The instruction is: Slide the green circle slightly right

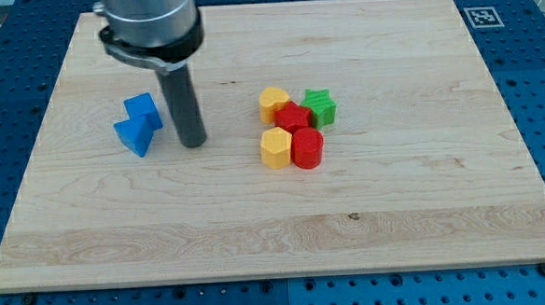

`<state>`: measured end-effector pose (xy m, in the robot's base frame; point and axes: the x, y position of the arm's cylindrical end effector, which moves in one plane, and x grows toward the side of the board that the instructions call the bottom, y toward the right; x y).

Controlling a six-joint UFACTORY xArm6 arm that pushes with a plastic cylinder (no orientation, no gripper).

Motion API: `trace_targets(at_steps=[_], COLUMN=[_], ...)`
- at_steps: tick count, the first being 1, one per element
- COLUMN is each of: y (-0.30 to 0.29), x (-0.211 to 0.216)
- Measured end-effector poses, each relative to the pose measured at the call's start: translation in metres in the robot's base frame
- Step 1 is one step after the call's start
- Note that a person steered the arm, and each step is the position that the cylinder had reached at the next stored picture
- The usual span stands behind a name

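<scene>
**Green block at the right edge of a five-block cluster, my tip well to its left**

Green block (320,106) near the middle of the wooden board (396,193), at the upper right of a tight cluster; outline star-like rather than clearly round. Touching its left side, a red star-shaped block (293,117). Beyond that, toward the view's left, a yellow block (273,102), shape hard to make out. Below the green block, a red cylinder (307,148), and pressed against the cylinder's left, a yellow hexagon (275,148).

Further toward the view's left, well apart from the cluster, my tip (194,144) resting on the board under the upright dark rod; a plain rod end, so no jaws to spread or press together. Just left of my tip, close but apart from it, two blue blocks touching: upper blue block (143,109) and lower blue block (133,135), both angular.

At the board's top right corner, a printed black-and-white marker (482,15).
</scene>
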<state>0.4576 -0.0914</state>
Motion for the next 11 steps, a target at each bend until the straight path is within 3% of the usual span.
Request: trace_targets(at_steps=[1,4,7,10,11], y=[0.004,-0.042,-0.079,-0.072,-0.019], x=[0.000,-0.058,-0.156,-0.216,-0.206])
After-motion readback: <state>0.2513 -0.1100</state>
